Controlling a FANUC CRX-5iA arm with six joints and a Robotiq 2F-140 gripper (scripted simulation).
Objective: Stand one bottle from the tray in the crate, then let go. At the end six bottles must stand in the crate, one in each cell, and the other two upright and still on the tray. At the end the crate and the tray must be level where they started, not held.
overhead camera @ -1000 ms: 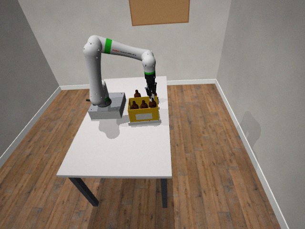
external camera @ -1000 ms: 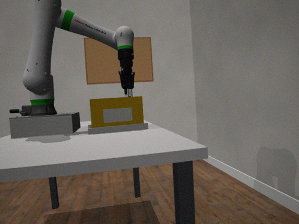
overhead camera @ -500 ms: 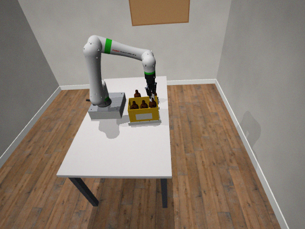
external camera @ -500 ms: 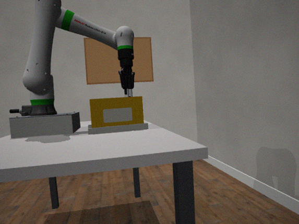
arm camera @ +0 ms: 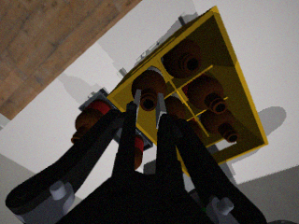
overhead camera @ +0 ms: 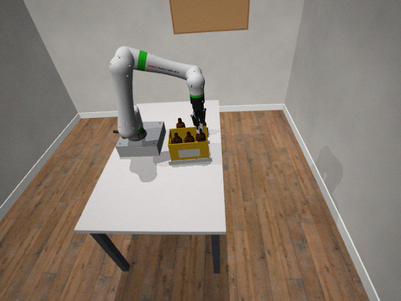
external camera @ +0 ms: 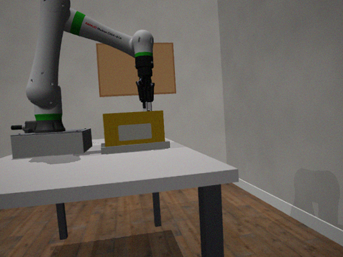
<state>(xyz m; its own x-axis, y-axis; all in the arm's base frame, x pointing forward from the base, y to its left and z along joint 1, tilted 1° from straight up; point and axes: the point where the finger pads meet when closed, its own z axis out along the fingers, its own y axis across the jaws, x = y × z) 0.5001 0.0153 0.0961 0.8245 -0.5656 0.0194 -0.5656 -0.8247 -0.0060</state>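
My gripper [overhead camera: 200,125] is shut on the neck of a brown bottle [arm camera: 149,89]. It holds the bottle upright inside a corner cell at the right end of the yellow crate [overhead camera: 188,147]. In the wrist view the fingertips clamp the neck, with the bottle's body below the crate rim [arm camera: 196,89]. I cannot tell whether the bottle touches the cell floor. Several other brown bottles stand in the crate's cells [arm camera: 207,92]. In the exterior view the gripper [external camera: 147,105] is just above the crate's top edge [external camera: 133,127].
Two bottles [arm camera: 91,119] stand outside the crate on the tray side, one showing behind the crate [overhead camera: 180,123]. A grey slab [external camera: 135,147] lies under the crate. The robot's grey base block [overhead camera: 141,142] stands just left of the crate. The table's right edge is close.
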